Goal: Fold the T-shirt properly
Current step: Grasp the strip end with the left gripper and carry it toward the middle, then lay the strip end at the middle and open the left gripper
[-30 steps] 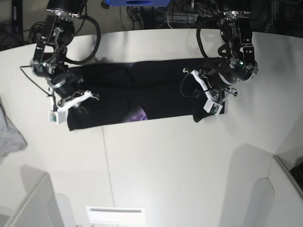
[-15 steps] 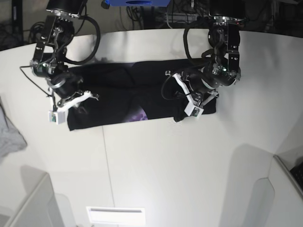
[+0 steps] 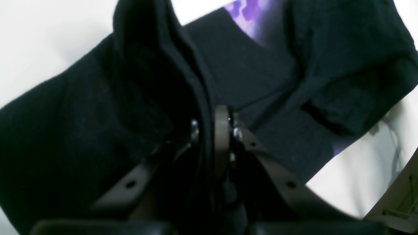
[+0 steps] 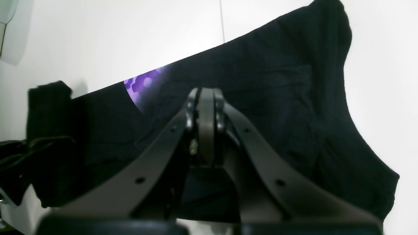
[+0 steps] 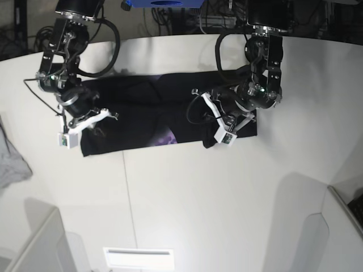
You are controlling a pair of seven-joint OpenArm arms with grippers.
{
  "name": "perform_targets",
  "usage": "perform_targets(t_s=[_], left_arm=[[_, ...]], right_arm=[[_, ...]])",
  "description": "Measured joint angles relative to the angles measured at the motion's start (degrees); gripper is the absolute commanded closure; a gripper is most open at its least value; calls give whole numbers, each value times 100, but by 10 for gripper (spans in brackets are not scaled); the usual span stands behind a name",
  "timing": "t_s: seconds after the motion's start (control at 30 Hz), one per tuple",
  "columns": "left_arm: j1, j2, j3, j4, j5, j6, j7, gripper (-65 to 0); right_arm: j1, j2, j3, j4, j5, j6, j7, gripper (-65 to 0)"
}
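Note:
The black T-shirt (image 5: 142, 107) lies in a long band across the far half of the table, with a bit of purple print (image 5: 166, 137) showing at its front edge. My left gripper (image 5: 212, 133) hangs over its right part, shut on a raised fold of the black cloth (image 3: 156, 65); the fold runs up between the fingers (image 3: 222, 130) of the gripper (image 3: 209, 125). My right gripper (image 5: 105, 122) is at the shirt's left end. Its jaws (image 4: 203, 96) are pressed together above the T-shirt (image 4: 277, 85), near the print (image 4: 143, 85), with no cloth seen between them.
A small grey cloth (image 5: 10, 161) hangs at the table's left edge. A seam (image 5: 127, 192) runs down the white tabletop. White bins stand at the front left (image 5: 34, 243) and front right (image 5: 340, 226). Cables and equipment (image 5: 164, 11) crowd the back.
My left gripper has moved towards the shirt's middle, dragging the right end of the cloth with it, so the shirt's right edge now sits further in. The right arm has stayed put.

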Motion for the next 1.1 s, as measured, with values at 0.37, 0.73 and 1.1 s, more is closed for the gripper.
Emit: perform_targets(t_s=[0.37,0.73,1.1], left_arm=[[-2,192,81,-42,17,85,13,0],[-2,195,380,-35,28,63,17,0],[-4,201,400,-50,26,61,17,0]], right_arm=[[13,0,0,0,-7,-2,0,0],[31,-15,0,0,-15,-2,0,0],[31,-15,0,0,-17,-2,0,0]])
